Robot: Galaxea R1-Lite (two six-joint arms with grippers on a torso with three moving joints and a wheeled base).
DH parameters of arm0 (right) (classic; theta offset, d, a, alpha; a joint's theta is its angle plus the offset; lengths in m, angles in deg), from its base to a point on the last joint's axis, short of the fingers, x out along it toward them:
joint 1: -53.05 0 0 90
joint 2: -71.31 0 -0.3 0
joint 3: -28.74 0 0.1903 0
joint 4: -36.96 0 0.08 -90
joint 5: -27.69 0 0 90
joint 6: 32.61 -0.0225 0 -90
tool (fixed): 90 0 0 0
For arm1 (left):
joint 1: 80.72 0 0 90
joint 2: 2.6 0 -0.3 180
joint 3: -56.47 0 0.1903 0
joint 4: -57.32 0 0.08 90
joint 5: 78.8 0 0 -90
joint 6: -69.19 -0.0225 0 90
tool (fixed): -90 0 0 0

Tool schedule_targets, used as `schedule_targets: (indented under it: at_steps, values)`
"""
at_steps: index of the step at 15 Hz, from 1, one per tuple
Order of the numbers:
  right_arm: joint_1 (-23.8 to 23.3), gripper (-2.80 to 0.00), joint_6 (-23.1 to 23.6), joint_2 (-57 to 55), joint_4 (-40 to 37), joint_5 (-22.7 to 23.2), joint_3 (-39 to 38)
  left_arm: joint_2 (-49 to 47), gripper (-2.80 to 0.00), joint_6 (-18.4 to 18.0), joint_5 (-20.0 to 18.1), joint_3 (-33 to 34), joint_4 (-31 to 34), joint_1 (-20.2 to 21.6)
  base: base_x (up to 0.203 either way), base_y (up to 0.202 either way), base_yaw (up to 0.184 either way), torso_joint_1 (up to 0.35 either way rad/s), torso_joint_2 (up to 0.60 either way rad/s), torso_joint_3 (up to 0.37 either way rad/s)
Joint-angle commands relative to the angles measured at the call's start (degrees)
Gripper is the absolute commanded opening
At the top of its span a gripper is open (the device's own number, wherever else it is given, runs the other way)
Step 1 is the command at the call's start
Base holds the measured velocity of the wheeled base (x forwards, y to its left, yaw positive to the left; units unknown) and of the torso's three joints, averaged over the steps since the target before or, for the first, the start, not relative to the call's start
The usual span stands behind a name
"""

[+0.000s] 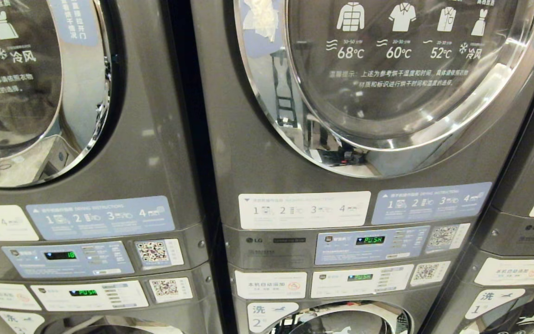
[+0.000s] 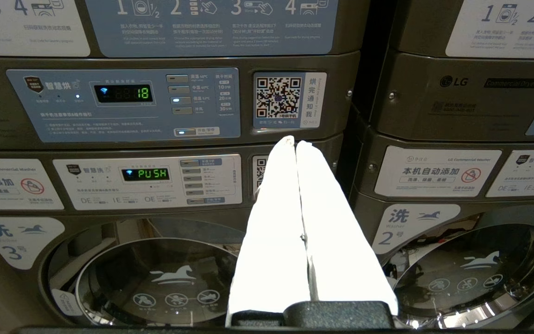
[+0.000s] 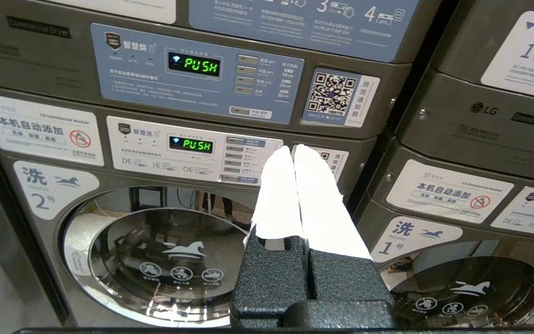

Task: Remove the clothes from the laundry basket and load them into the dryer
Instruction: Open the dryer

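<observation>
A wall of dark grey stacked laundry machines fills every view. In the head view, the dryer (image 1: pixel 387 116) stands straight ahead, its large chrome-rimmed round glass door shut. White garment icons and the temperatures 68, 60 and 52 degrees are printed on the glass. Below the door sit 2 instruction stickers, and under them a control panel (image 1: pixel 371 245) whose green display reads PUSH. A like dryer (image 1: pixel 40 93) stands to its left, its display showing 18. Beneath the middle dryer is a washer (image 3: pixel 169 260) marked 2, with a white horse emblem on its smaller door.

Neither arm shows in the head view. The left tool (image 2: pixel 296 144) points at the machine fronts with its 2 white fingers pressed together, holding nothing. The right tool (image 3: pixel 293 149) is likewise closed and empty, aimed at the washer's panel.
</observation>
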Motion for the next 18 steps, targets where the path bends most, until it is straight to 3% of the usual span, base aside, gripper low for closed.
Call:
schedule_targets:
  at_steps: [1, 5, 8, 9, 13, 15, 18]
  values:
    - [0.02, -2.8, 0.24, -0.04, 0.49, -0.28, 1.45, 0.02, -2.8, 0.05, 0.01, 0.0, -0.02, 0.01, 0.0, 0.0, 0.0, 0.0, 0.0, 0.0]
    - [0.12, -2.8, -1.88, -8.38, -0.19, 1.46, 17.76, 0.02, -2.8, 0.02, 0.01, 0.0, -0.02, 0.01, 0.0, 0.0, 0.0, 0.0, 0.0, 0.0]
    - [0.21, -2.8, -6.97, -29.33, -1.13, 9.28, 35.43, 0.02, -2.8, 0.11, 0.01, 0.0, -0.02, 0.01, 0.0, 0.0, 0.0, 0.0, 0.0, 0.0]
    - [0.26, 0.0, -8.24, -35.9, -1.6, 13.33, 39.9, 0.02, -2.8, 0.11, 0.01, 0.0, -0.02, 0.01, 0.0, 0.0, 0.0, 0.0, 0.0, 0.0]
    - [1.9, 0.0, -10.99, -54.41, -2.83, 36.78, 54.17, 0.02, -2.8, 0.11, 0.01, 0.0, -0.02, 0.01, 0.0, 0.0, 0.0, 0.0, 0.0, 0.0]
    - [5.52, 0.0, -10.17, -60.93, -2.06, 41.59, 56.87, 0.02, -2.8, 0.1, 0.01, 0.0, -0.02, 0.01, 0.0, 0.0, 0.0, 0.0, 0.0, 0.0]
    - [10.8, 0.0, -4.44, -67.86, 2.3, 43.18, 59.63, 0.02, -2.8, 0.06, 0.01, 0.0, -0.02, 0.01, 0.0, 0.0, 0.0, 0.0, 0.0, 0.0]
